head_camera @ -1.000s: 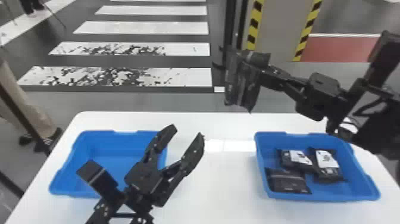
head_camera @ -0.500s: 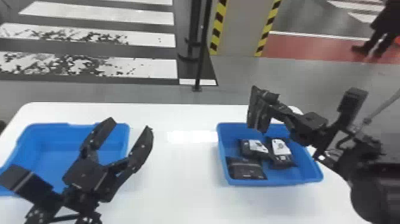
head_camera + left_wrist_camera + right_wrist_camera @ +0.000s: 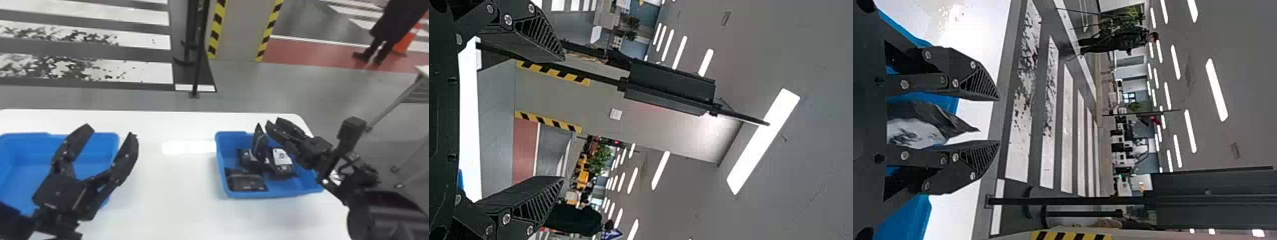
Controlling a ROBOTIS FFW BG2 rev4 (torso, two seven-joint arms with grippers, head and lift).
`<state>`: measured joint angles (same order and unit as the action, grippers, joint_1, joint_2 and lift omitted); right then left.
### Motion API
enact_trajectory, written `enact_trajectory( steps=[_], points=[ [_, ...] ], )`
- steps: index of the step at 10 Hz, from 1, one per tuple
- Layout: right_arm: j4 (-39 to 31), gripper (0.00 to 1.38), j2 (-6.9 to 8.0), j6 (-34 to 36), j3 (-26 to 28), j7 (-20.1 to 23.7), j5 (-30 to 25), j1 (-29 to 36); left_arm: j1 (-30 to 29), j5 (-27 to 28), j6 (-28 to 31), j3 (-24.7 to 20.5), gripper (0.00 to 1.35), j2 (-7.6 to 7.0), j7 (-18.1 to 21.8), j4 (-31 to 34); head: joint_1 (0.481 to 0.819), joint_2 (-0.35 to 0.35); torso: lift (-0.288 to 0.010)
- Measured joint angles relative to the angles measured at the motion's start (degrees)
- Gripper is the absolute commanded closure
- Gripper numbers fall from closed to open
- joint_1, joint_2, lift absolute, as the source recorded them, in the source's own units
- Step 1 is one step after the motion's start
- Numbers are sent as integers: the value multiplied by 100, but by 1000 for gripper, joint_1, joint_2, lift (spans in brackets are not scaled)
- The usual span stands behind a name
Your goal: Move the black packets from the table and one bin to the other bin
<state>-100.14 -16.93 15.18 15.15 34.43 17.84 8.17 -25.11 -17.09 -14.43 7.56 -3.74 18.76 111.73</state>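
On the table (image 3: 188,210), the step in hand looks like the drop into the right bin (image 3: 274,194); next, the right gripper (image 3: 998,121) should lift clear once the packet settles. The left gripper (image 3: 111,131), spread and holding nothing, is by the left bin (image 3: 99,145). Against the earlier frame, the right gripper's fingers have parted, letting go of the upright packet (image 3: 260,145), now lower, above the packets (image 3: 282,158) lying inside.
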Motion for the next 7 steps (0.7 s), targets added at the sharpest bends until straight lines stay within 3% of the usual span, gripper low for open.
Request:
enact_trajectory(
  steps=[4, 7],
  points=[
    [-1054, 65, 581, -1428, 163, -793, 306, 1615, -215, 119, -189, -126, 203, 69, -441, 70, 695, -224, -110],
    [-1965, 76, 744, -1476, 165, -1424, 76, 2381, -927, 1074, 301, -455, 197, 214, -1873, 901, 695, -162, -110]
  ],
)
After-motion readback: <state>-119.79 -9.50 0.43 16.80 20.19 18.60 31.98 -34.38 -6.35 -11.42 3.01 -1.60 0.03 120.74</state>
